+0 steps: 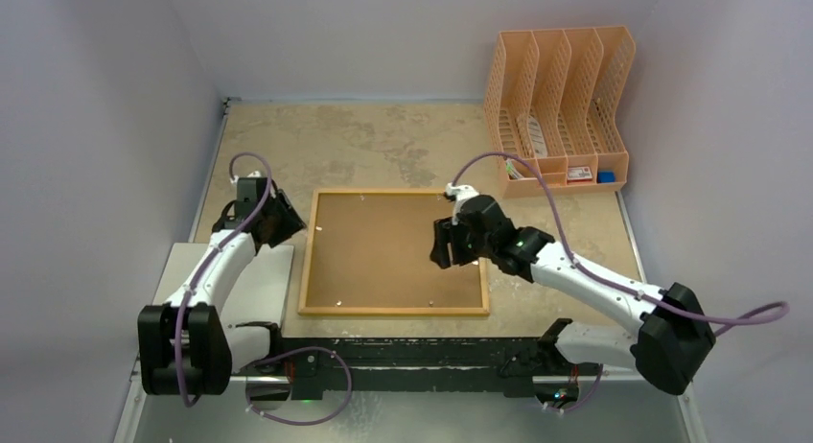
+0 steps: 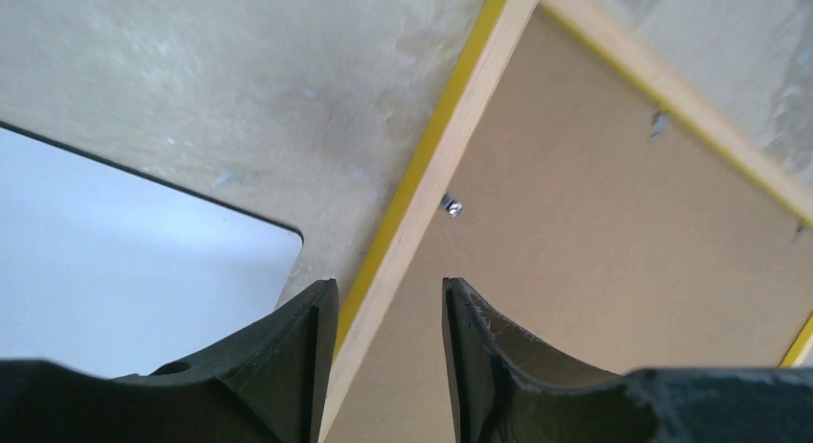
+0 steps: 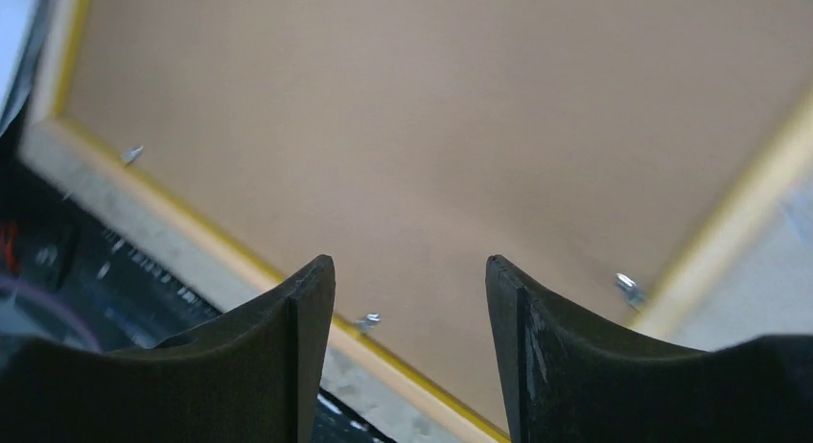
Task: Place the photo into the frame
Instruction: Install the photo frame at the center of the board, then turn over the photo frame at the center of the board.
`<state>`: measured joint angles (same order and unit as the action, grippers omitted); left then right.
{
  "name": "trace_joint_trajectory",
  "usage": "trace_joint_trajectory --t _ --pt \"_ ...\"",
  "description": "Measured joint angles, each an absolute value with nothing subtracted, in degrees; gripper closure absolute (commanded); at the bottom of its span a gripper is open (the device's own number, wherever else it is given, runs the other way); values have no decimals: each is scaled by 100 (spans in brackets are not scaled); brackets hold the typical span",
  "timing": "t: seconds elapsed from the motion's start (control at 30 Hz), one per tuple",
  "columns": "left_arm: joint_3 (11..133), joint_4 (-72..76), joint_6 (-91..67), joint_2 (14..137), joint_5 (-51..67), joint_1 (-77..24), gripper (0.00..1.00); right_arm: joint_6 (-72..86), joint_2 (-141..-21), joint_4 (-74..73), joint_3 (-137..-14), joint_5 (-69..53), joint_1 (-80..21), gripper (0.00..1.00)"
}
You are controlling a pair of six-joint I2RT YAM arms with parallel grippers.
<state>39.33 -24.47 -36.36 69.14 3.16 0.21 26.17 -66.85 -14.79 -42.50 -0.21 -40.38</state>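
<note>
Frame (image 1: 395,311) is lying back-up in the middle of the counter (image 1: 383,141), with the brown backing board (image 1: 383,251) sitting inside its rails. Left claw (image 2: 388,291) is hovering spread over the frame's left rail, one finger to each side, pinching nothing, just beside the white flat panel (image 2: 115,261). Right claw (image 3: 410,268) is hanging spread above the board near the frame's right rail, also gripping nothing.

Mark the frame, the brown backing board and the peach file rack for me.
frame (image 1: 393,311): top external view, on its near wooden rail.
backing board (image 1: 379,246): top external view, on its bare brown middle.
file rack (image 1: 614,88): top external view, on its right lattice wall.
</note>
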Motion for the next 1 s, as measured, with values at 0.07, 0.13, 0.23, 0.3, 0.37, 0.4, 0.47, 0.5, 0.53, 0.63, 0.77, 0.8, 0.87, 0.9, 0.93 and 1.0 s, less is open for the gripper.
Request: trace_joint_trajectory --t 0.07,0.13,0.23,0.3,0.37,0.4,0.47,0.5,0.53,0.63,0.77,0.8,0.87,0.9,0.93,1.0 --pt "4069 -2495 -3636 6709 141 21 51 2327 -6790 -1262 -4427 -187 -4539 38" --pt "4213 -2523 -3636 6525 -32 21 50 1999 -7017 -1090 -4657 -281 -5103 38" --pt "4392 -2554 -3634 6410 -189 21 49 1568 -7522 -972 -5004 -252 -5948 38" --pt "4469 -2574 -3634 6388 -266 21 49 1282 -7994 -963 -5256 -228 -6482 39" --pt "4471 -2622 -3634 6383 -292 21 48 1011 -8399 -1020 -5441 -161 -6884 40" --pt "4469 -2650 -3634 6383 -301 21 48 895 -8547 -1048 -5500 -117 -7019 41" --pt "4442 -2698 -3634 6366 -314 21 48 639 -8825 -1146 -5596 -43 -7249 44" --pt "4423 -2724 -3634 6348 -322 21 48 530 -8927 -1188 -5625 -1 -7321 45" --pt "4414 -2764 -3634 6331 -327 21 47 429 -9011 -1225 -5647 43 -7373 46" --pt "4414 -2805 -3634 6302 -331 21 47 172 -9203 -1350 -5725 148 -7459 47" --pt "4414 -2805 -3634 6302 -333 21 47 -40 -9421 -1387 -5828 405 -7518 48" --pt "4414 -2803 -3634 6302 -331 21 47 -69 -9459 -1387 -5839 467 -7526 49" --pt "4414 -2803 -3632 6305 -329 21 47 -123 -9568 -1389 -5883 635 -7537 52" --pt "4414 -2801 -3632 6307 -329 21 47 -141 -9638 -1393 -5913 705 -7537 54" --pt "4414 -2799 -3632 6311 -329 21 47 -156 -9706 -1393 -5940 764 -7537 56" --pt "4414 -2799 -3632 6311 -329 21 47 -178 -9837 -1417 -5986 840 -7537 60"
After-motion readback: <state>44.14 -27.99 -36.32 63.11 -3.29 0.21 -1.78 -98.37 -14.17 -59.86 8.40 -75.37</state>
